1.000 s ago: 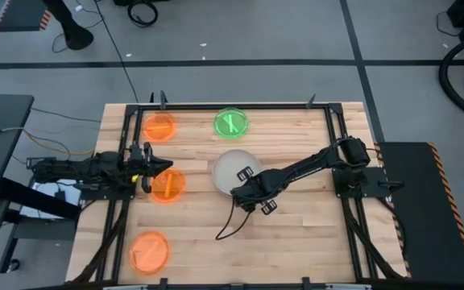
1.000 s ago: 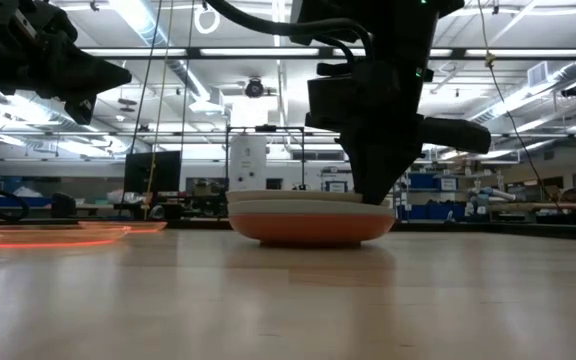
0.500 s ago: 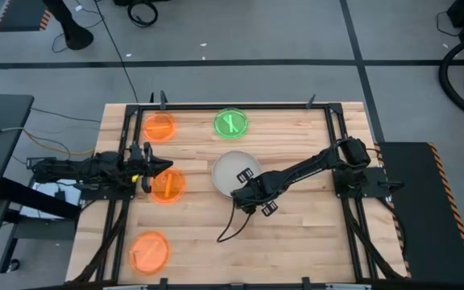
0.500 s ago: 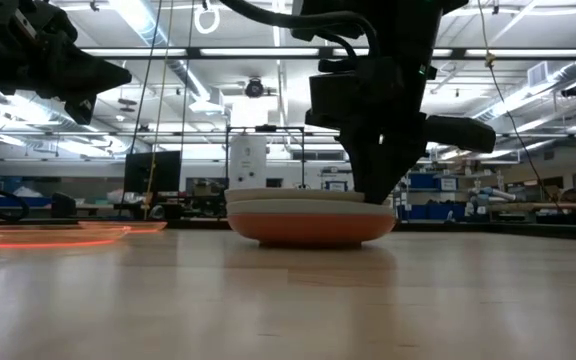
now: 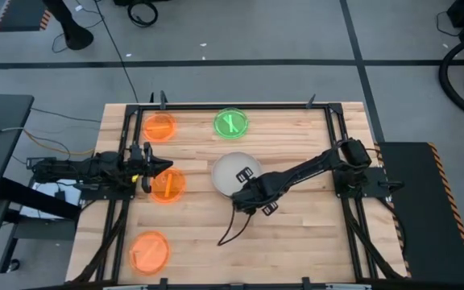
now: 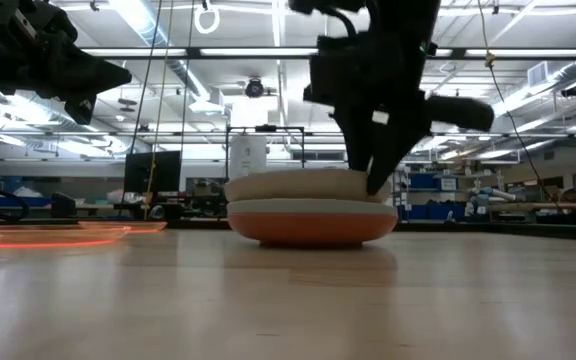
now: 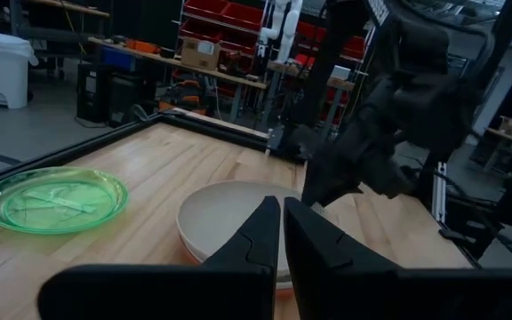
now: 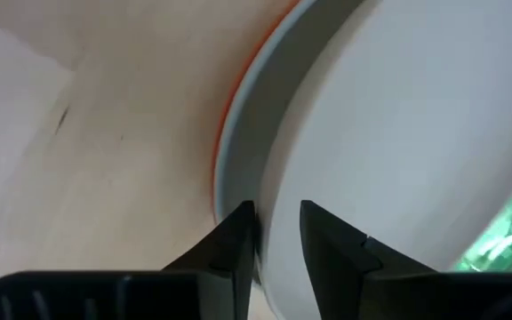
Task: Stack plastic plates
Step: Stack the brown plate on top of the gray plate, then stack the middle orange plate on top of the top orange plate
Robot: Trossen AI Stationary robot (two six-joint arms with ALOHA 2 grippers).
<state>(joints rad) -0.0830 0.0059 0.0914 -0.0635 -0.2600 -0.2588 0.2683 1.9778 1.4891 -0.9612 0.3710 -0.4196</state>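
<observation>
A stack of three large plates [image 5: 230,169] stands mid-table: beige on top, pale blue [image 8: 243,133] under it, red-orange [image 6: 308,228] at the bottom. My right gripper [image 5: 246,192] is part open astride the rim of the beige plate at the stack's near-right edge. Small neon orange plates lie flat at the far left [image 5: 159,126], middle left [image 5: 168,185] and near left [image 5: 149,251]. A neon green plate [image 5: 231,123] lies near the far edge. My left gripper [image 5: 153,167] is shut, empty, and hovers by the middle orange plate. My right gripper straddles the beige plate's rim [image 8: 278,209] on the stack's near-right side, one finger [image 8: 327,240] on the plate's inner face and one [image 8: 236,240] outside the rim. The fingers slant down from the right. That side of the plate sits raised above the pale blue plate [image 6: 363,182].
A black frame [image 5: 333,129] borders the work area on the wooden table. A black cable [image 5: 230,225] trails from my right gripper toward the near edge. Bare wood [image 5: 296,242] lies near and right of the stack.
My right gripper has risen a little and tipped, and has opened partway at the beige plate's rim. The plate's near-right side has lifted off the pale blue plate below; the two lower plates have stayed in place.
</observation>
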